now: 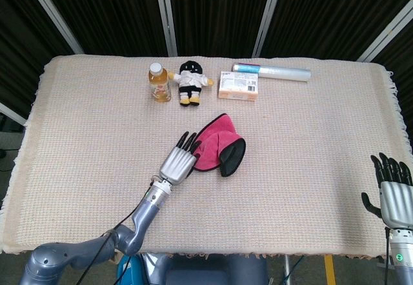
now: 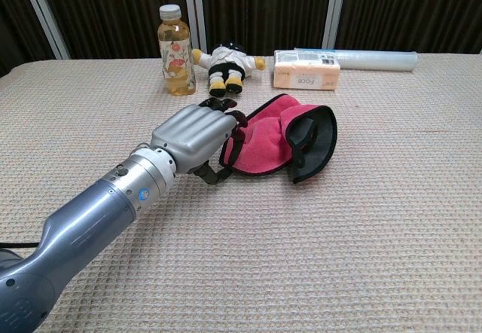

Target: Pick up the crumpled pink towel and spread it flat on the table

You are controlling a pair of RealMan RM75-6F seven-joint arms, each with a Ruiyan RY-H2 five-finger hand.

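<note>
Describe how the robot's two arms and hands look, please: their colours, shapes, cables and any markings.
The left hand has a silver-grey metal back and black fingers. Its forearm is a smooth blue-grey cylinder with a paler wrist ring and a small blue dot; a thin black cable runs along the arm in the head view. The right hand looks the same, silver with black fingers, and a small green mark sits below its wrist.

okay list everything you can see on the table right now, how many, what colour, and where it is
towel: one, pink with black trim, crumpled, table centre
bottle: one, amber drink, white cap, far side, left of the plush
plush doll: one, black and white, far side, lying down
box: one, peach and white, right of the plush
roll: one, clear with blue label, behind the box
table cover: one, beige woven
left hand: grey, fingertips at the towel's left edge
right hand: grey, open, near right edge
</note>
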